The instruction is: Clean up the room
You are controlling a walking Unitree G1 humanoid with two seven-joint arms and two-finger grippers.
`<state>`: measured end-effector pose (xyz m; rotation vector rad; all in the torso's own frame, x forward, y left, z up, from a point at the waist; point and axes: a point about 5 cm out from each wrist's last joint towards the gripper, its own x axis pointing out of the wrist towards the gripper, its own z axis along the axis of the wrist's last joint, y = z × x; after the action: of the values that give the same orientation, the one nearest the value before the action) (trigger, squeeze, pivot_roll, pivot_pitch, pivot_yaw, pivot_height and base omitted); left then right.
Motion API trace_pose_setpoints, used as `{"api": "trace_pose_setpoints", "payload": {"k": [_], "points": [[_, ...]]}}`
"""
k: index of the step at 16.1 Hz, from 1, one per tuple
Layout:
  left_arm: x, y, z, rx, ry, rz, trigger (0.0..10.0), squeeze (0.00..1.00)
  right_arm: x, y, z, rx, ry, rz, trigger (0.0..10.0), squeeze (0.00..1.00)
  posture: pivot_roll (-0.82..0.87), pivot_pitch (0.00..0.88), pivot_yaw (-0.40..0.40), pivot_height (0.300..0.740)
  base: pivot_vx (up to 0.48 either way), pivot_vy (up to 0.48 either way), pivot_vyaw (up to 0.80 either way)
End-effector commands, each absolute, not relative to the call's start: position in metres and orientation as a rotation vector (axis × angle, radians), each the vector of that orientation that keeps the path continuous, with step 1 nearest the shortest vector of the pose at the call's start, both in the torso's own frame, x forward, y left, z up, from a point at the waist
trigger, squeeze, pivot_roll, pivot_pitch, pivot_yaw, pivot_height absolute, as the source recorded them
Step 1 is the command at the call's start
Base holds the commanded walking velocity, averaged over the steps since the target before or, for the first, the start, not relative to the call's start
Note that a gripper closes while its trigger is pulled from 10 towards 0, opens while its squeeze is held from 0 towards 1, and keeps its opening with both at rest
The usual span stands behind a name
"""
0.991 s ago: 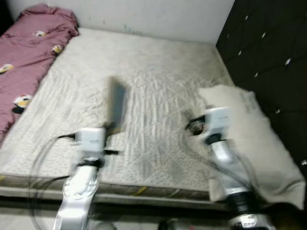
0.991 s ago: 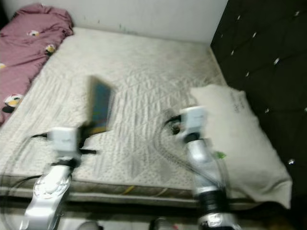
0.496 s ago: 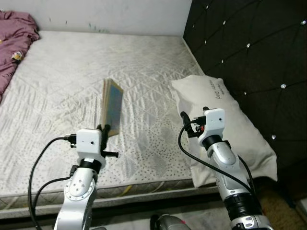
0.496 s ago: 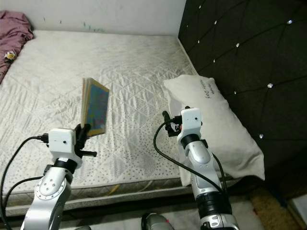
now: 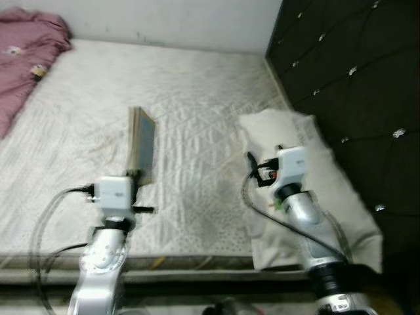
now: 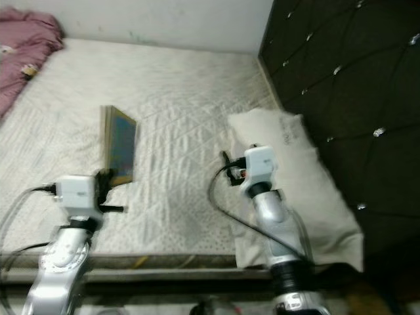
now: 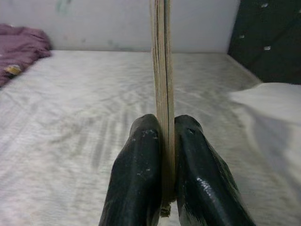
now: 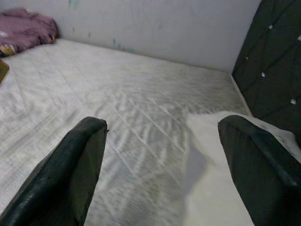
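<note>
My left gripper [image 7: 162, 162] is shut on the lower edge of a thin book [image 5: 143, 146], held upright and edge-on above the near part of the bare mattress [image 5: 197, 85]. The book's page edges rise between the two black fingers [image 7: 138, 179]. My right gripper [image 8: 162, 155] is open with nothing between its fingers, raised over the near right part of the mattress beside a white pillow [image 5: 298, 131]. A maroon blanket [image 5: 29, 49] is bunched at the far left of the bed.
A black tufted headboard [image 5: 354, 65] runs along the right side, with the pillow lying against it. A white wall [image 5: 164, 20] stands behind the bed. The mattress's front edge [image 5: 197, 262] is just before me.
The whole picture has shifted and blurred, so the camera has moved. Both grippers have moved and turned a little, the left one still holding the book upright.
</note>
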<state>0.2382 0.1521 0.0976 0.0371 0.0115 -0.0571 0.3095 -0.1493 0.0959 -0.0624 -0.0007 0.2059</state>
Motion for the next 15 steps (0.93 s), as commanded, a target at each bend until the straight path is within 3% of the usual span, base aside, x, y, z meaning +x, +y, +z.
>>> {"api": "trace_pose_setpoints", "payload": {"k": [1,15], "points": [[0.2414,0.1501,0.109,0.055,-0.044,-0.076,10.0,0.0,0.3111,-0.1493,0.0991,-0.057,-0.013,0.196,10.0,0.0,0.07,0.047,-0.071,0.74,0.0,-0.266,0.0],[0.2422,0.1451,0.1159,0.06,-0.044,-0.08,10.0,0.0,0.3107,-0.1514,0.0987,-0.054,-0.007,0.185,10.0,0.0,0.06,0.062,-0.068,0.74,0.0,0.0,0.0]]}}
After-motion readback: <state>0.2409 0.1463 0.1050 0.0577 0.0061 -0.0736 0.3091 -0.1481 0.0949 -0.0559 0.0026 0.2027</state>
